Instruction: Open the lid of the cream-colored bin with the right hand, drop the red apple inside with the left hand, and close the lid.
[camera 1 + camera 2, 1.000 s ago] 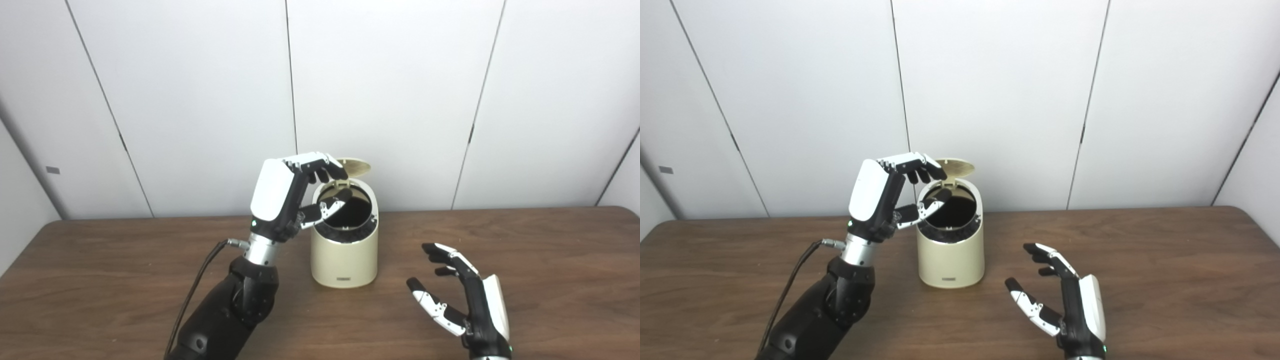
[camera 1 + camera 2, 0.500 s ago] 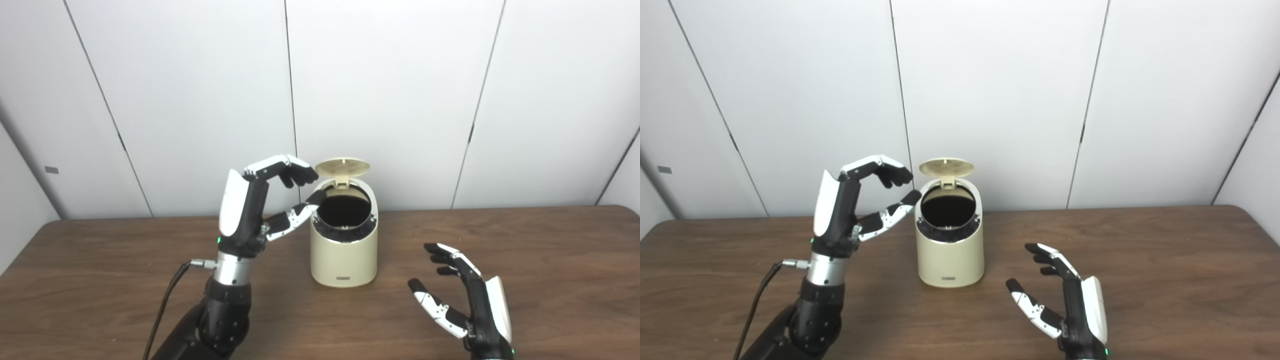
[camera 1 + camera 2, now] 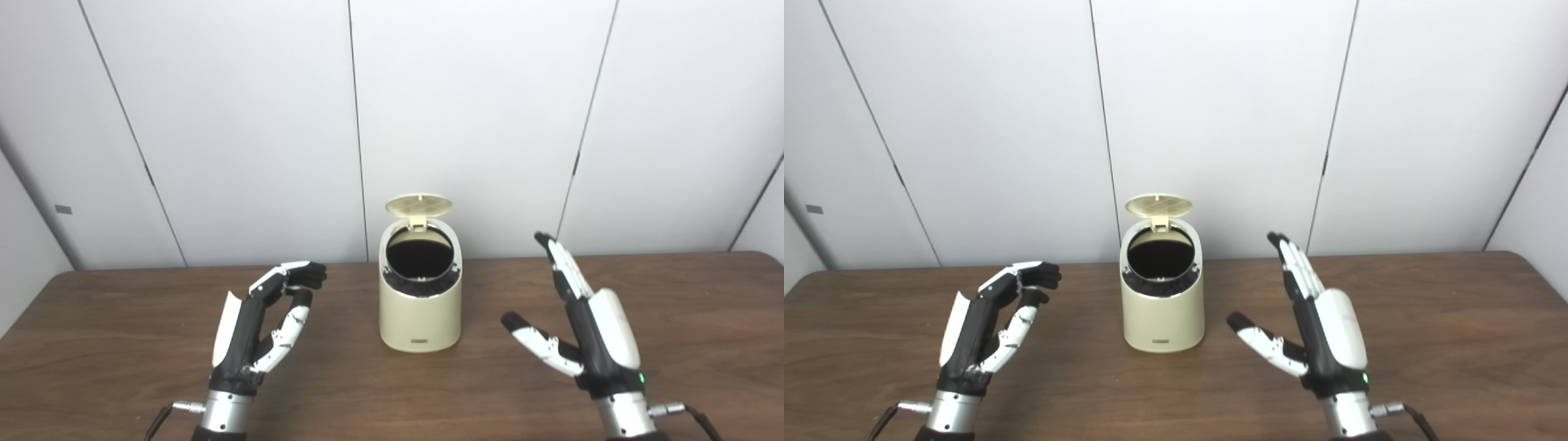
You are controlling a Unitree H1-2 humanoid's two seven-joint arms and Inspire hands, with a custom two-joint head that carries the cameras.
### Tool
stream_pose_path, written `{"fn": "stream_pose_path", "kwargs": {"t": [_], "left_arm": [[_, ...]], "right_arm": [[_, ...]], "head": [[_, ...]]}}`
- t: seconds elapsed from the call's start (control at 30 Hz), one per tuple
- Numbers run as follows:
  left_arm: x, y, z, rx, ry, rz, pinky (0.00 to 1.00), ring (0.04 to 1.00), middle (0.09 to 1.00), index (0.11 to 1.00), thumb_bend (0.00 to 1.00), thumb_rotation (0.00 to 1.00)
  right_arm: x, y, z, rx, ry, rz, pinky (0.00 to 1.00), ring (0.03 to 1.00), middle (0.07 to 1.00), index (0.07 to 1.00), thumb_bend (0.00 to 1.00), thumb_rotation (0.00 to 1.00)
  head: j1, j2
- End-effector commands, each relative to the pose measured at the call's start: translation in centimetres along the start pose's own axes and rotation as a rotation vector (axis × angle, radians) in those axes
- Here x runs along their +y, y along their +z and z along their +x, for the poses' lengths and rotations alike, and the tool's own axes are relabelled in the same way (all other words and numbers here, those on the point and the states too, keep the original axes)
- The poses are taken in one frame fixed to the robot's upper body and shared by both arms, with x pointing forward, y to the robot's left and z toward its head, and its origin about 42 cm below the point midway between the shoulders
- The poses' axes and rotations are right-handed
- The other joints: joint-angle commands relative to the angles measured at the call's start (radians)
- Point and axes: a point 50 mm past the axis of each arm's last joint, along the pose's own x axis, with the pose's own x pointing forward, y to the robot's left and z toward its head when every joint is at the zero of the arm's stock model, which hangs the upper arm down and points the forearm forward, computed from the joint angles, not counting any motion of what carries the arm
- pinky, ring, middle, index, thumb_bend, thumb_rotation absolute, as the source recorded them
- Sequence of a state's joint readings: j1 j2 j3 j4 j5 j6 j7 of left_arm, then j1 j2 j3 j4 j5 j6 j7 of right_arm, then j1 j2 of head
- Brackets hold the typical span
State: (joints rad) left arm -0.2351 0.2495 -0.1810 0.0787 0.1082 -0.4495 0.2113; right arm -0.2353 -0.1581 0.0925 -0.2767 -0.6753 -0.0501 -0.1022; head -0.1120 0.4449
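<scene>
Two hands [image 3: 260, 334] [image 3: 588, 331] flanking bin [image 3: 420, 306] — apart.

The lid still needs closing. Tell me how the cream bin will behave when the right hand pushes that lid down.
The bin is straight-sided with a wide base, so it will probably stay upright. The lid stands on a small rear hinge, so it likely swings down easily. The right hand is open beside it.

No legible text anywhere.

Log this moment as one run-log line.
bin: lid up | apple: not visible | left hand: mostly closed, beside bin | right hand: open, raised right of bin | next: close lid
</scene>
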Motion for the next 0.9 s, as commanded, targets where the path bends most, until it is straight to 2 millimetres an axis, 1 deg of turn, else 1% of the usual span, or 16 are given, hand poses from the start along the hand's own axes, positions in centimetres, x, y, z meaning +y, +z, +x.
{"fn": "stream_pose_path", "kwargs": {"t": [0.0, 0.07, 0.13, 0.17, 0.23, 0.33, 0.4, 0.47, 0.6, 0.67, 0.73, 0.87], "left_arm": [[0.1, 0.2, 0.3, -0.009, -0.007, -0.040, 0.59, 0.695, 0.739, 0.752, 0.39, 0.82], [0.1, -0.3, -0.3, 0.014, -0.024, -0.055, 0.63, 0.740, 0.784, 0.794, 0.40, 0.92], [0.0, -0.6, -0.9, 0.036, -0.030, -0.075, 0.65, 0.759, 0.802, 0.807, 0.40, 0.95], [-0.1, -0.9, -1.3, 0.050, -0.031, -0.091, 0.67, 0.773, 0.813, 0.815, 0.40, 0.96], [-0.3, -1.3, -2.1, 0.077, -0.037, -0.116, 0.70, 0.796, 0.832, 0.831, 0.41, 0.95], [-0.4, -1.8, -2.9, 0.106, -0.048, -0.131, 0.72, 0.814, 0.846, 0.839, 0.39, 0.95], [-0.6, -2.2, -3.4, 0.125, -0.042, -0.126, 0.70, 0.801, 0.836, 0.827, 0.38, 0.93], [-0.8, -2.4, -3.7, 0.138, -0.037, -0.118, 0.69, 0.796, 0.832, 0.824, 0.38, 0.93], [-1.2, -2.3, -4.0, 0.136, -0.051, -0.041, 0.66, 0.773, 0.814, 0.816, 0.36, 0.91], [-1.3, -2.2, -4.0, 0.132, -0.060, -0.021, 0.67, 0.776, 0.810, 0.811, 0.38, 0.89], [-1.4, -2.1, -4.2, 0.133, -0.066, -0.016, 0.67, 0.782, 0.812, 0.807, 0.38, 0.87], [-1.5, -2.1, -4.3, 0.138, -0.066, -0.019, 0.68, 0.789, 0.818, 0.808, 0.36, 0.85]], "right_arm": [[-1.6, 2.0, 2.7, -0.066, 0.017, -0.045, 0.94, 0.999, 0.999, 0.998, 0.61, 0.92], [-2.5, 3.3, 4.1, -0.081, 0.053, -0.080, 0.99, 1.000, 1.000, 1.000, 0.66, 0.95], [-3.4, 4.5, 5.3, -0.102, 0.092, -0.118, 1.00, 1.000, 1.000, 1.000, 0.69, 0.97], [-3.8, 5.3, 5.9, -0.113, 0.108, -0.131, 1.00, 1.000, 1.000, 1.000, 0.73, 0.98], [-4.3, 6.6, 7.0, -0.128, 0.132, -0.157, 1.00, 1.000, 1.000, 1.000, 0.81, 0.97], [-4.7, 7.7, 8.4, -0.148, 0.144, -0.188, 1.00, 1.000, 1.000, 1.000, 0.87, 0.96], [-4.7, 8.2, 9.3, -0.172, 0.165, -0.220, 1.00, 1.000, 1.000, 1.000, 0.86, 0.95], [-4.6, 8.5, 9.9, -0.181, 0.197, -0.251, 1.00, 1.000, 1.000, 1.000, 0.86, 0.96], [-4.0, 9.1, 11.4, -0.213, 0.262, -0.296, 1.00, 1.000, 1.000, 1.000, 0.86, 0.95], [-3.7, 9.4, 12.1, -0.212, 0.292, -0.318, 1.00, 1.000, 1.000, 1.000, 0.86, 0.96], [-3.4, 9.6, 13.0, -0.211, 0.327, -0.338, 1.00, 1.000, 1.000, 1.000, 0.88, 0.96], [-3.2, 10.0, 14.0, -0.207, 0.373, -0.357, 1.00, 1.000, 1.000, 1.000, 0.91, 0.96]], "head": [[-0.001, 0.001], [0.000, 0.003], [0.000, 0.006], [0.000, 0.006], [-0.003, 0.007], [-0.008, 0.007], [-0.012, 0.006], [-0.011, 0.008], [-0.010, 0.012], [-0.010, 0.012], [-0.014, 0.011], [-0.015, 0.013]]}}
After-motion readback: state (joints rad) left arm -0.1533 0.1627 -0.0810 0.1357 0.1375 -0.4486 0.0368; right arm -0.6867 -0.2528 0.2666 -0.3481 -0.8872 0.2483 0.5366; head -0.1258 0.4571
